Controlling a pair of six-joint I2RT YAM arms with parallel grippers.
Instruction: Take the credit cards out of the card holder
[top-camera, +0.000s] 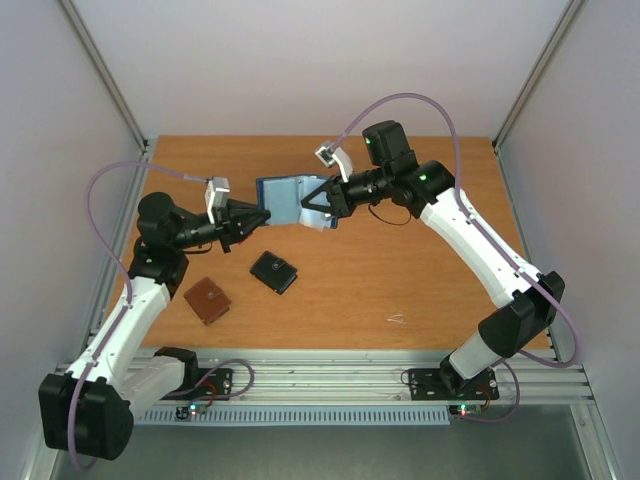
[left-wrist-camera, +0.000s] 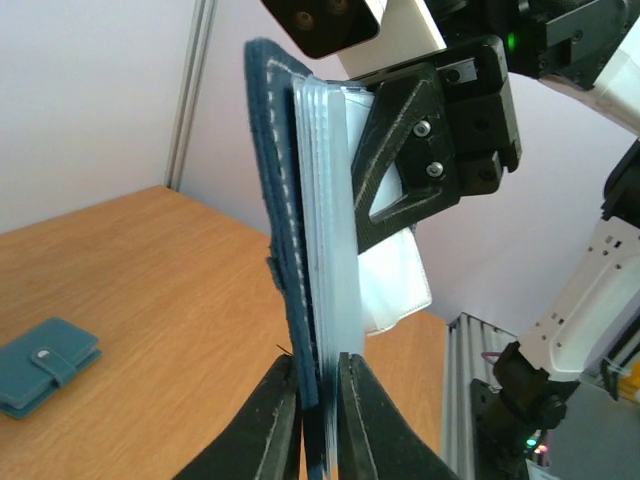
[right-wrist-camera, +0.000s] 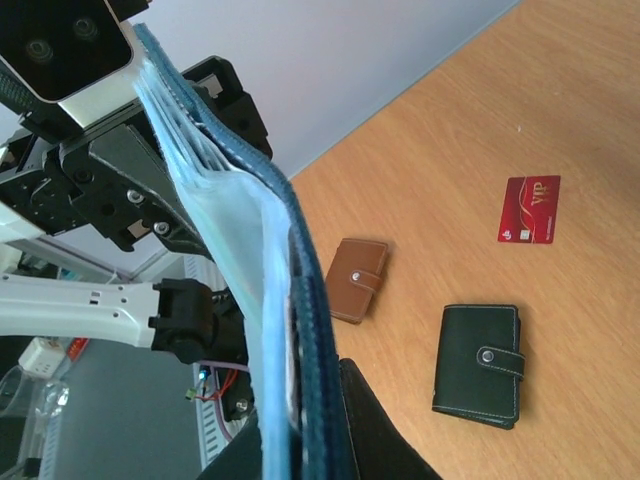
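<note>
The dark navy card holder (top-camera: 283, 198) hangs open above the table's middle, held from both sides. My left gripper (top-camera: 262, 215) is shut on its left edge; in the left wrist view its fingertips (left-wrist-camera: 318, 365) clamp the navy cover (left-wrist-camera: 280, 200) and the clear pockets together. My right gripper (top-camera: 310, 203) is shut on the other side, its fingers (left-wrist-camera: 420, 150) against the pockets. In the right wrist view the holder (right-wrist-camera: 305, 270) fills the space between the jaws (right-wrist-camera: 300, 420). A red credit card (right-wrist-camera: 530, 209) lies flat on the table. Whether cards sit in the pockets is hidden.
A black snap wallet (top-camera: 273, 271) and a brown snap wallet (top-camera: 207, 300) lie on the wooden table (top-camera: 420, 290) in front of the left arm. A teal wallet (left-wrist-camera: 45, 365) lies on the table under the held holder's far side. Grey walls close the table's sides.
</note>
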